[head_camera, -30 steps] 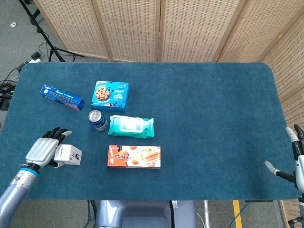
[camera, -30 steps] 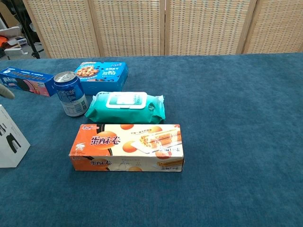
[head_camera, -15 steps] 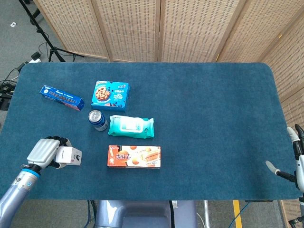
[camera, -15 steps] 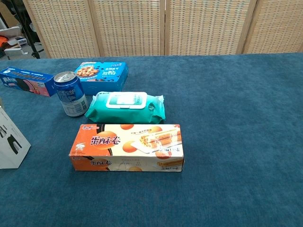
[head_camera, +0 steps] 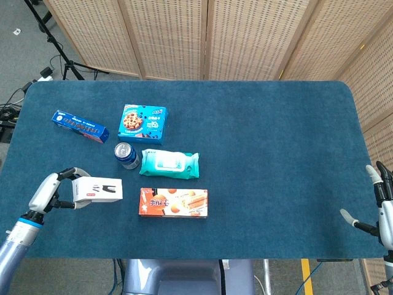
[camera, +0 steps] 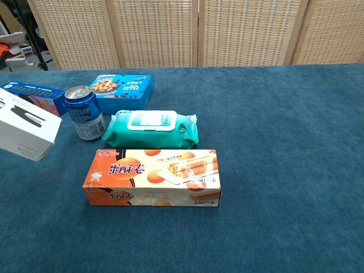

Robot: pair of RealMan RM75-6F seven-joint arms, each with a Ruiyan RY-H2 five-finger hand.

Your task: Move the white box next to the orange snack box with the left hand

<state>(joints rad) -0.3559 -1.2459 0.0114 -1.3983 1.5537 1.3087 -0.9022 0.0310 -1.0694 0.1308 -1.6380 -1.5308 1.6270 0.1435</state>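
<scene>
White box [head_camera: 97, 190] is now off the blue felt and turned long side up, gripped at its left end by the left hand [head_camera: 50, 192], where half a second ago it sat on the counter near the front-left corner with the fingers only closing over it; in the chest view it hangs tilted, clear of the surface. I judge the grasp made and the carry begun, with the placing beside the orange snack box [head_camera: 173, 203] yet to do, the two being near but apart. Black marks show on the white box's top face, too small to read. On the orange snack box, Chinese characters in black stand beside pictured wafer rolls. Behind it lie a teal wipes pack [head_camera: 169, 164], a blue can [head_camera: 126, 155], a blue cookie box [head_camera: 143, 123] and a long blue box [head_camera: 80, 126], their lettering illegible. Right hand [head_camera: 379, 209] rests open at the front-right corner, holding nothing
</scene>
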